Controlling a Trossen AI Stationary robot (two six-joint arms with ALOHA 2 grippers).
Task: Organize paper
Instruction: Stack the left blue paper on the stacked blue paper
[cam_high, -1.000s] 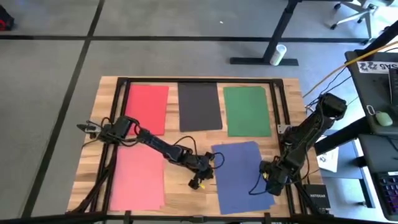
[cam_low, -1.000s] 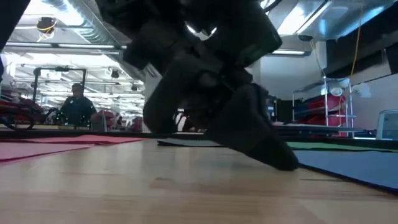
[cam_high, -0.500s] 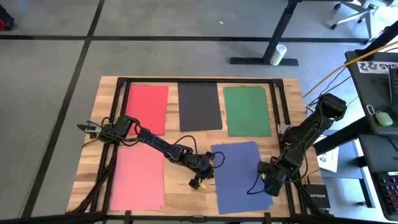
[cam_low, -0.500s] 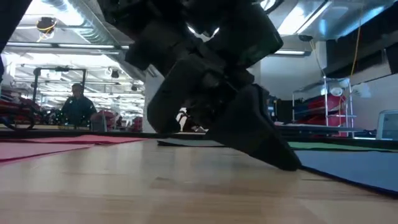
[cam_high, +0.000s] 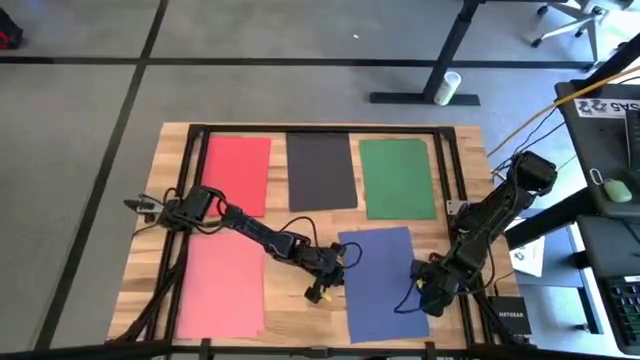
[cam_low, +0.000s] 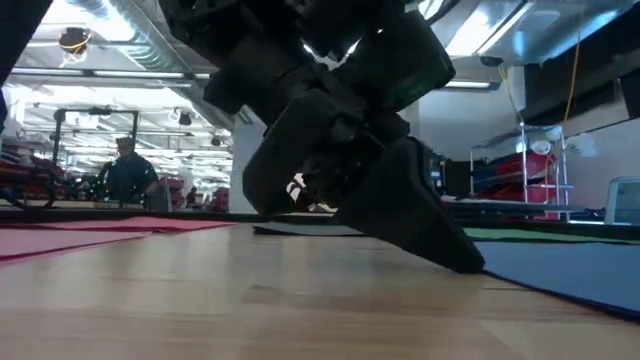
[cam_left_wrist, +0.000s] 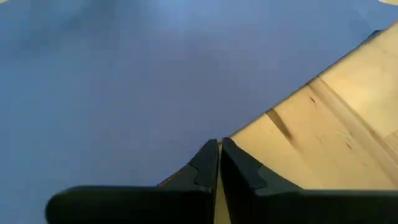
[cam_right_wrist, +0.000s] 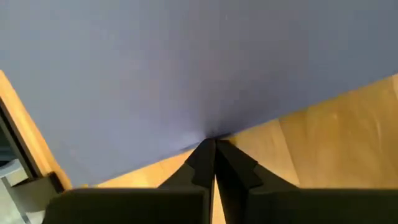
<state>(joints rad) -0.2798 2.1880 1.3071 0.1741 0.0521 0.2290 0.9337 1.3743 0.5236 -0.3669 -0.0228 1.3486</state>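
Observation:
Several sheets of paper lie flat on the wooden table: red (cam_high: 237, 172), black (cam_high: 321, 170) and green (cam_high: 397, 178) in a far row, pink (cam_high: 222, 290) at the near left, blue (cam_high: 385, 290) at the near right. My left gripper (cam_high: 326, 277) is shut at the blue sheet's left edge, and the low view shows it slanting down to the table (cam_low: 460, 262). My right gripper (cam_high: 428, 287) is shut at the same sheet's right edge. My left gripper sets its shut fingertips (cam_left_wrist: 219, 146) against the blue sheet's left edge (cam_left_wrist: 186, 163), slanting down from the table's left. The sheet lies flat; whether its edge is between the tips I cannot tell. My right gripper sets its shut fingertips (cam_right_wrist: 214, 144) against the blue sheet's right edge (cam_right_wrist: 180, 148), slanting down from the table's right. The sheet lies flat there; whether the edge is pinched I cannot tell.
A black frame (cam_high: 320, 128) runs along the table's far and side edges. A desk with gear (cam_high: 610, 190) stands beyond the right edge, and a dark box (cam_high: 508, 322) sits near the table's near right corner. A person (cam_low: 125, 172) shows far behind in the low view.
My right gripper has gone a little toward the table's left, and the blue sheet's right side has slid that way with it. The left arm holds its place at the sheet's left edge.

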